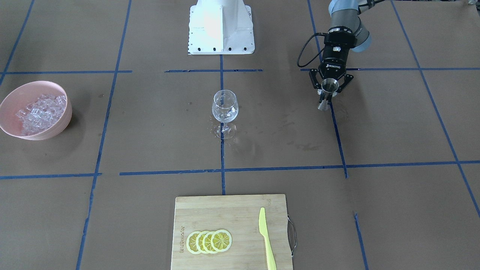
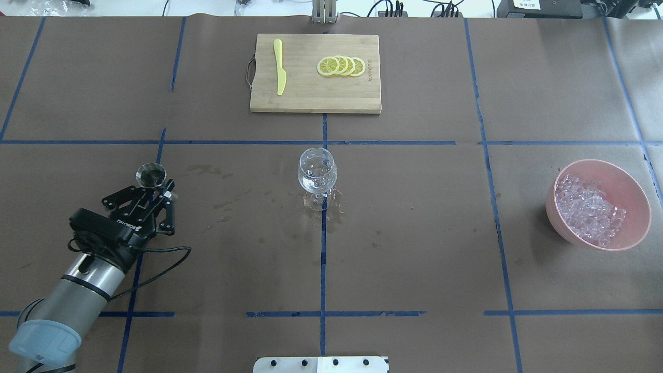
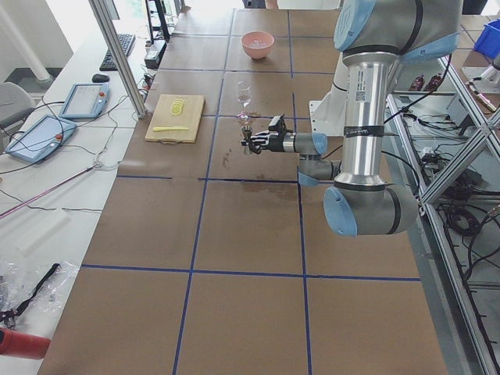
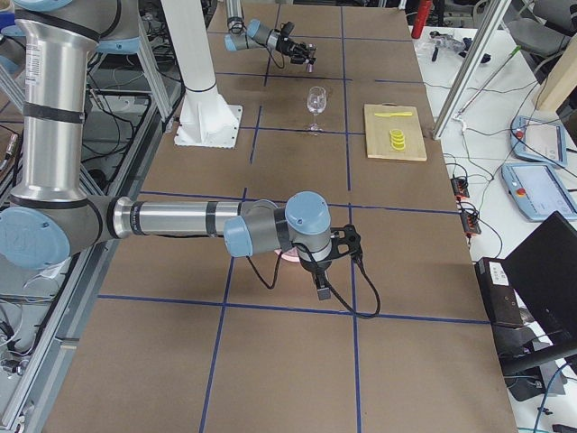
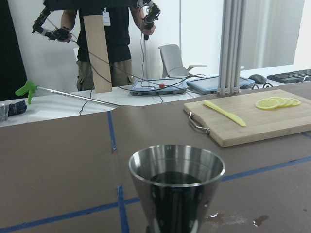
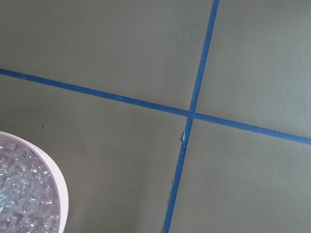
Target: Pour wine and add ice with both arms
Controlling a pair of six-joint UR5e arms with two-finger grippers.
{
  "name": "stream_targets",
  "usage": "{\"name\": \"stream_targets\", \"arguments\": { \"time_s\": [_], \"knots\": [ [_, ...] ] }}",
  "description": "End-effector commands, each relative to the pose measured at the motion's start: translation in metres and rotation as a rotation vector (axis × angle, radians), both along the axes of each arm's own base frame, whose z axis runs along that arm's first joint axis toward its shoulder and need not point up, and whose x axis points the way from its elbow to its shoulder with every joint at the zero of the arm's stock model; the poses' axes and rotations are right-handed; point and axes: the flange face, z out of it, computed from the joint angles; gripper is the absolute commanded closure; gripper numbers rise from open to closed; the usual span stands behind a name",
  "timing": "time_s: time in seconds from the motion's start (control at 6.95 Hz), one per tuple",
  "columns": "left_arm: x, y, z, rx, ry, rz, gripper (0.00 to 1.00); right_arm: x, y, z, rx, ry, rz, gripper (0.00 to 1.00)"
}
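Observation:
My left gripper (image 1: 330,92) (image 2: 152,192) is shut on a steel jigger (image 1: 329,87) (image 2: 150,175) and holds it upright over the table, to the robot's left of the wine glass. In the left wrist view the jigger (image 5: 176,184) holds dark liquid. The clear wine glass (image 1: 225,108) (image 2: 317,171) stands upright at the table's middle. The ice (image 1: 41,112) (image 2: 588,210) (image 6: 22,204) fills a pink bowl (image 1: 22,88) (image 2: 638,194) on the robot's right. My right gripper (image 4: 321,271) shows only in the exterior right view, above that bowl; I cannot tell if it is open.
A wooden cutting board (image 1: 225,210) (image 2: 305,96) with lemon slices (image 1: 209,241) and a yellow knife (image 1: 265,236) lies at the far side. The white pedestal base (image 1: 221,26) stands behind the glass. Wet stains (image 2: 222,204) mark the paper around the glass.

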Motion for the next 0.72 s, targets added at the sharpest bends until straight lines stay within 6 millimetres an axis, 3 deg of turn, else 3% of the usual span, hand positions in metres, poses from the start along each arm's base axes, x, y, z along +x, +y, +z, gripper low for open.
{"name": "stream_targets", "arguments": {
  "time_s": [0.0,0.43,0.58],
  "knots": [
    [0.03,-0.005,-0.064,0.095,-0.058,-0.01,1.0,0.0,0.001,0.003,-0.005,0.0,0.0,0.0],
    [0.072,-0.011,-0.136,0.105,-0.11,-0.007,1.0,0.0,0.004,0.008,-0.016,0.0,0.0,0.0],
    [0.08,-0.009,-0.137,0.098,-0.161,0.001,1.0,0.0,0.005,0.009,-0.019,0.0,0.0,0.0]
  ]
}}
